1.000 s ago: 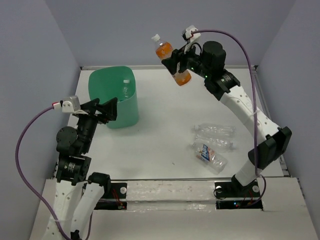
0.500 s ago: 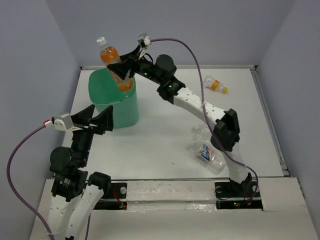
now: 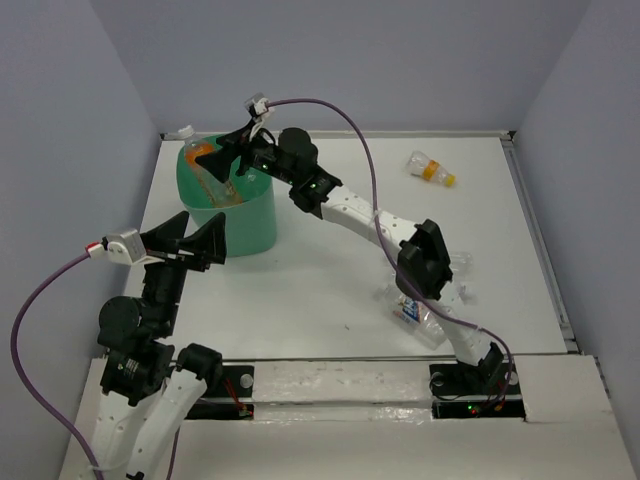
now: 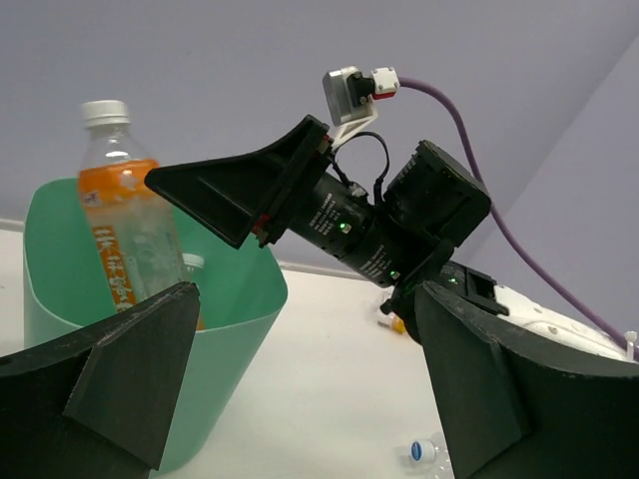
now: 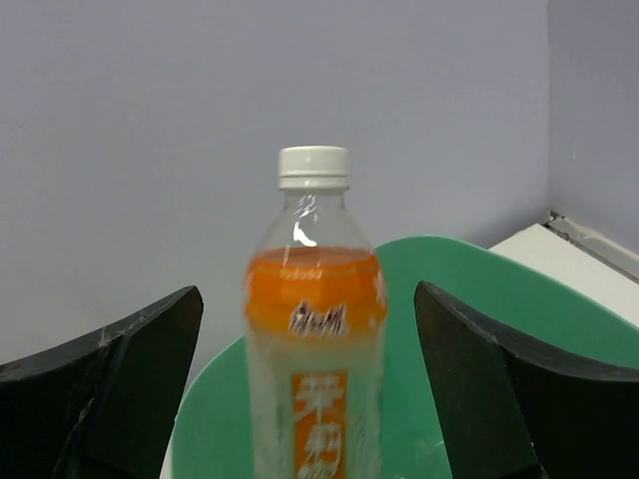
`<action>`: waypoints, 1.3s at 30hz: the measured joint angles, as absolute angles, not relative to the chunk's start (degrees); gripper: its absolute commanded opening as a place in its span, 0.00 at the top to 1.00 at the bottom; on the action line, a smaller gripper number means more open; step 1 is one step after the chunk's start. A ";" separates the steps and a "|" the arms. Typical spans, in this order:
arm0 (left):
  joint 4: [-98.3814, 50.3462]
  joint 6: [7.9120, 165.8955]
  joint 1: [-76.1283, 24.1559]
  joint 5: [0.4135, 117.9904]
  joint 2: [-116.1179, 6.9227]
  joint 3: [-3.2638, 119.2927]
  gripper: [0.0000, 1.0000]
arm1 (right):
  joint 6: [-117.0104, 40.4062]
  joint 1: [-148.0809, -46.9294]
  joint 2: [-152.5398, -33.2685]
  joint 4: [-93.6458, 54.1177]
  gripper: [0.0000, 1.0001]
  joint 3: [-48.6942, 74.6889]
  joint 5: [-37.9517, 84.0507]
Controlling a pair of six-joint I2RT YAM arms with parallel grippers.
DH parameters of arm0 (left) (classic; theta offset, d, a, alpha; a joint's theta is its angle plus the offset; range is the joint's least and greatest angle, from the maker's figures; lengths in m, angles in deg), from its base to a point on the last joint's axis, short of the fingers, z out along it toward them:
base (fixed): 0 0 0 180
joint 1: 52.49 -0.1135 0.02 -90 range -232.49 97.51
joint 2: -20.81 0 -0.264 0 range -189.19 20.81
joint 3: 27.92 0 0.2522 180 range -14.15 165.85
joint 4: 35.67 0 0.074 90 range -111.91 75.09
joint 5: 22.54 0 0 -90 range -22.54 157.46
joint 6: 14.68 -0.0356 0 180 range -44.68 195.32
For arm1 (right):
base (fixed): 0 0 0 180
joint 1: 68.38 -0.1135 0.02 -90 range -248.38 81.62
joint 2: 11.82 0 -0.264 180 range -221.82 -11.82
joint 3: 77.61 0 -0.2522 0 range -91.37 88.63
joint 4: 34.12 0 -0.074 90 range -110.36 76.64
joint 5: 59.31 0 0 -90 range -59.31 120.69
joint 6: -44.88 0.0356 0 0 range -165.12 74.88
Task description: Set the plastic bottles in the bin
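Note:
The orange bottle [image 5: 318, 319] with a white cap stands upright and blurred between the wide-open fingers of my right gripper [image 5: 308, 289], with a gap on each side. Its lower part is inside the mint-green bin [image 3: 250, 225], and its neck [image 4: 108, 130] rises above the rim. My right gripper [image 3: 215, 160] hovers over the bin's mouth. Another bottle's cap [image 4: 193, 261] shows inside the bin. A tiny orange-yellow bottle [image 3: 432, 170] lies at the back right. Clear bottles [image 3: 455, 270] lie at the front right, partly behind my right arm. My left gripper [image 3: 195, 245] is open and holds nothing, just in front of the bin.
My right arm [image 3: 350, 210] stretches diagonally across the table from its base to the bin. A raised table edge [image 3: 540, 230] runs along the right side. A clear bottle's blue-marked cap [image 4: 419, 451] shows low in the left wrist view.
My right arm swung left from the back middle to above the bin, carrying the orange bottle. Its jaws then opened and the bottle dropped into the bin.

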State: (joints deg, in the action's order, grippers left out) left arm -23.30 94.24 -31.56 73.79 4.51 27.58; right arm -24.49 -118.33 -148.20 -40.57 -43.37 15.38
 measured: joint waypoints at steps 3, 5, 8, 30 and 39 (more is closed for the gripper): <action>-23.28 94.24 -31.54 74.01 4.51 27.58 0.01 | -26.16 -118.33 -144.62 -39.78 0.12 -39.90 15.53; -23.28 94.24 -31.54 74.10 4.51 27.58 0.01 | -27.49 -118.33 -142.10 -39.12 0.15 -37.82 15.97; -23.11 94.22 -31.54 74.32 4.51 27.58 0.01 | -30.83 -118.22 -134.60 -38.66 0.25 -30.22 17.78; -22.86 94.26 -31.54 73.73 -0.21 27.54 0.01 | -66.53 -84.15 -136.16 -6.10 0.00 -14.50 44.49; -22.93 94.24 -31.60 73.66 -3.09 27.45 0.01 | -73.59 -77.70 -144.55 0.48 0.00 -25.06 41.15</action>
State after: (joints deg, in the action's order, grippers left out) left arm -22.93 94.24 -31.60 73.66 -3.09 27.45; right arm -73.59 -77.70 -144.55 0.48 -25.06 41.15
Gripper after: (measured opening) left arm 0.990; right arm 0.994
